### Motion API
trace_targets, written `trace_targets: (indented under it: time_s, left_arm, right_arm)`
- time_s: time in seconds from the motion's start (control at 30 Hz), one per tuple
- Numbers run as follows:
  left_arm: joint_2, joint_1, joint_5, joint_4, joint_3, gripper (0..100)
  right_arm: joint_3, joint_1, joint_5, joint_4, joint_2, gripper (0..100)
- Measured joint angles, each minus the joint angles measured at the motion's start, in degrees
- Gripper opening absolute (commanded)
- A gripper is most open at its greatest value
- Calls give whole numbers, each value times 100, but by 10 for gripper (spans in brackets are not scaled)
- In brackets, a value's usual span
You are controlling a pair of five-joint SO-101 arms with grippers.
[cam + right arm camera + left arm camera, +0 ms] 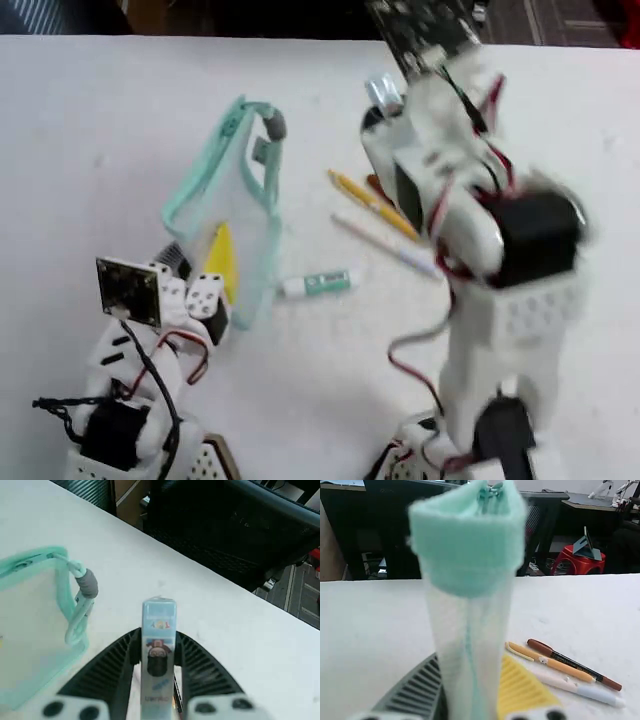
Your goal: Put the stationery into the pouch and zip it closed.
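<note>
A clear pouch with mint green trim lies left of centre, its mouth edge and grey zipper bead at the far end. My left gripper is shut on the pouch's near end; in the left wrist view the pouch rises between a grey finger and a yellow finger. My right gripper is shut on a light blue stick with a cartoon print, held above the table to the right of the pouch's bead. In the high view this gripper is right of centre.
A yellow pen, a brown pen and a white pen lie side by side right of the pouch. A green-and-white stick lies near the pouch's near corner. A circuit board sits on my right gripper.
</note>
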Motion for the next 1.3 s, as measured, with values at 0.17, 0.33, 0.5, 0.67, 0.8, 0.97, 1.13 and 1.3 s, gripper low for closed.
trace_targets:
  time_s: [0.17, 0.33, 0.5, 0.67, 0.8, 0.97, 1.13, 1.3]
  left_arm:
    - [0, 0, -202, 0, 53, 23]
    - [0, 0, -448, 0, 290, 23]
    - [0, -9, -457, 0, 290, 23]
    - [0, -9, -457, -53, 536, 23]
    - [0, -9, -457, -53, 563, 23]
    - [0, 0, -457, -70, 598, 23]
    - [-79, 360, -475, -299, 862, 23]
    - [-79, 615, -475, -325, 870, 23]
  right_arm:
    - [1433, -18, 0, -88, -1240, 17]
    - [3165, -18, 0, -941, -2233, 17]
    - [5424, -18, -26, -2277, -3332, 17]
    - [7587, -18, -26, -3543, -4651, 17]
    - [8378, -18, -44, -3833, -5530, 17]
    - [8642, -18, -44, -3868, -5873, 17]
    - [8809, -18, -44, -3921, -5837, 17]
    - [8932, -18, -44, -3921, -5864, 17]
